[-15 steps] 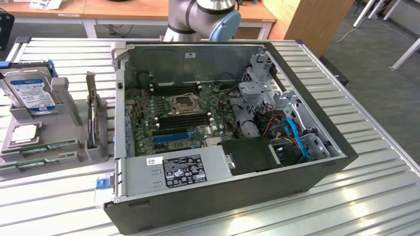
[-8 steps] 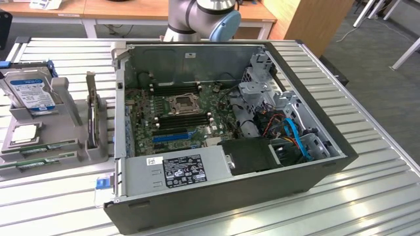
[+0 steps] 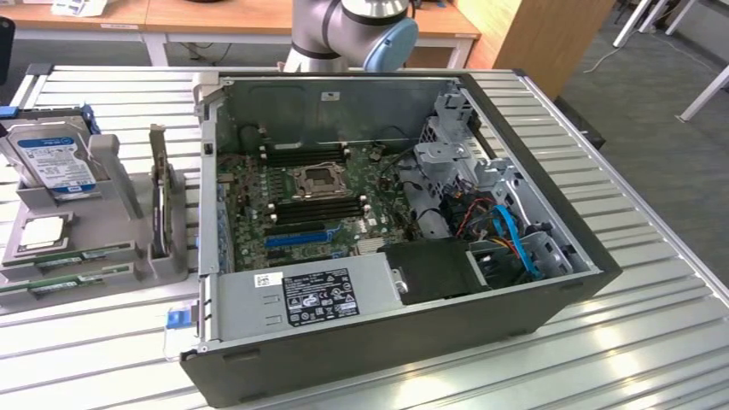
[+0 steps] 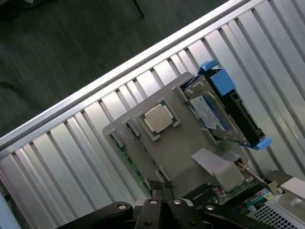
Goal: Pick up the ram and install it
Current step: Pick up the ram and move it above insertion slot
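Closed end effector (image 4: 162, 188) hovers near the ram (image 4: 125, 153) in its gray holder (image 4: 186, 143).

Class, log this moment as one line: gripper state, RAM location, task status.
gripper: shut, holding nothing | long thin green RAM stick: in grey plastic parts holder | status: RAM not picked up

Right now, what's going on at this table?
A robot arm is working beside an open computer case. Its gripper hangs over the grey holder, which stands at the exterior view's left of the case. The holder carries a hard drive, a processor chip and the ram. The ram lies in its holder slot, not yet picked up.
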Controlling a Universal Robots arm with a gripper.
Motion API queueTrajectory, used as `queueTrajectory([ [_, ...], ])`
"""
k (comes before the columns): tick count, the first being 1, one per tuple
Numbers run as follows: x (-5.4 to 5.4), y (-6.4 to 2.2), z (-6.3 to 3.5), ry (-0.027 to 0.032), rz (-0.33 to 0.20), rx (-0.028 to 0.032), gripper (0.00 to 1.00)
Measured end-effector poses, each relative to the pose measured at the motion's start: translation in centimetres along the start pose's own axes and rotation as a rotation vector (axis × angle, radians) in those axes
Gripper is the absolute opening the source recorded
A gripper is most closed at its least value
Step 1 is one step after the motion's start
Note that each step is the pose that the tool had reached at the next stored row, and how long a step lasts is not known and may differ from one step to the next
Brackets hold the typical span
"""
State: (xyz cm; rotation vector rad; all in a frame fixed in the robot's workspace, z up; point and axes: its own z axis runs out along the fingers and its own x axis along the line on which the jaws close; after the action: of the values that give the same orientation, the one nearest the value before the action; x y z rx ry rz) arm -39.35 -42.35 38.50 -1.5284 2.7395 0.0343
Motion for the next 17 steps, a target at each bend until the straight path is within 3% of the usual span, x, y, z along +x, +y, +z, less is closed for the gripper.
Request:
queueTrajectory([
  [17,0.00,0.00,0.10,0.0053,-0.310,-0.0045,0.10],
])
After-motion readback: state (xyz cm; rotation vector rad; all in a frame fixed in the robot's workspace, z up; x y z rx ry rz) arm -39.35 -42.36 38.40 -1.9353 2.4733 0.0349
